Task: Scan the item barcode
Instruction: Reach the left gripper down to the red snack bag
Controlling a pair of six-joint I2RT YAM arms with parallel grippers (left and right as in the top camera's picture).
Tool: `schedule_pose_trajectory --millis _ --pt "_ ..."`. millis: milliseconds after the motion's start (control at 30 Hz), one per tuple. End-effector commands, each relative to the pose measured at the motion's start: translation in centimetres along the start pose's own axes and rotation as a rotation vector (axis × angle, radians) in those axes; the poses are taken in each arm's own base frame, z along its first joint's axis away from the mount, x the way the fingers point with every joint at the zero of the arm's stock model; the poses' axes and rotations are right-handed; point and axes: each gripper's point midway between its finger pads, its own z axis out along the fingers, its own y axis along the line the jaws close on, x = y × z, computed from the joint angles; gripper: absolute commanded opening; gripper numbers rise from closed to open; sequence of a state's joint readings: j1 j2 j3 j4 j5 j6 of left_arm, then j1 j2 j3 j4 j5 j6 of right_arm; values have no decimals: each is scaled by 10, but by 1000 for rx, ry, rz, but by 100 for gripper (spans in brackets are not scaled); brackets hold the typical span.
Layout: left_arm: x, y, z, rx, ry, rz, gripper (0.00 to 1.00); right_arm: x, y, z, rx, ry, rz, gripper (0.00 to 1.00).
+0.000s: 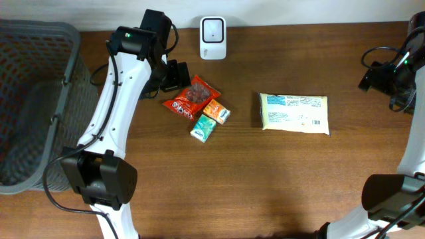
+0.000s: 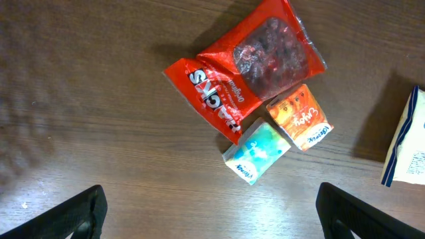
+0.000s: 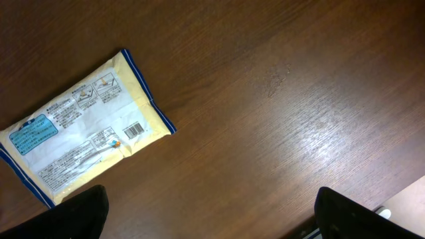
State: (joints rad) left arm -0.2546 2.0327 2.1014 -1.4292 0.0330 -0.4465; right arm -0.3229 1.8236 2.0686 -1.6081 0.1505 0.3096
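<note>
Four packs lie on the brown wooden table [image 1: 265,186] seen from overhead. A red plastic snack bag [image 1: 191,97], a small orange box [image 1: 216,111] and a small teal box [image 1: 203,128] cluster mid-table. A flat pale-yellow packet [image 1: 294,113] lies nearer the right edge, and a white box-shaped scanner [image 1: 213,38] stands at the far edge.

From the left wrist, the left gripper [image 2: 211,192] is spread wide and empty, over wood beside the red bag.

From the right wrist, the right gripper [image 3: 211,192] is equally wide and holds nothing. The yellow packet's barcode [image 3: 134,130] faces up.

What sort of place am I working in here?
Probably a mock shop checkout: a white scanner-like unit at the back of the table, packaged goods such as the red snack bag, and a grey basket.
</note>
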Motion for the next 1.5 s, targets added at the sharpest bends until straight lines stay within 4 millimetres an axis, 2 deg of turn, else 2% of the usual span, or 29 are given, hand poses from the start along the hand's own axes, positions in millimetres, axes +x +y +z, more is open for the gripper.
schedule_pose_trajectory --millis 0,67,200,233,333,500,567,667,800,900,1000,1067,1167,1300,1467 --pt "3 -15 -14 91 1 -7 99 -2 -2 0 18 -6 -8 98" --pt "14 -41 -16 232 64 22 98 -2 -2 1 17 -5 -8 98" --pt "36 -82 -19 318 61 346 97 -2 -2 0 18 -6 -8 98" --pt "40 -87 -17 285 44 406 98 -2 -2 0 18 -6 -8 99" --pt "32 -87 -11 124 -52 467 99 -2 -2 1 17 -5 -7 98" --pt "34 -109 -6 138 -86 558 99 -2 -2 1 17 -6 -7 98" --pt "35 -109 -1 130 -75 599 99 -2 -2 1 17 -5 -8 98" --pt "19 -96 0 27 -136 592 99 -2 -2 1 17 -6 -8 98" --pt "12 -96 2 7 -161 581 99 -2 -2 1 17 -5 -8 98" --pt "9 -90 5 -24 -163 492 99 -2 -2 1 17 -5 -8 98" --pt "19 -94 20 -31 -114 507 99 -2 -2 1 17 -5 -8 98" --pt "26 -99 35 -45 -78 577 99 -2 -2 1 17 -5 -8 99" --pt "27 -98 50 -64 -49 612 99 -2 -2 1 17 -6 -8 98" --pt "13 -99 67 -108 -75 807 99 -2 -2 1 17 -5 -8 98" --pt "-17 -90 72 -179 -166 712 99 -2 -2 1 17 -5 -7 98"
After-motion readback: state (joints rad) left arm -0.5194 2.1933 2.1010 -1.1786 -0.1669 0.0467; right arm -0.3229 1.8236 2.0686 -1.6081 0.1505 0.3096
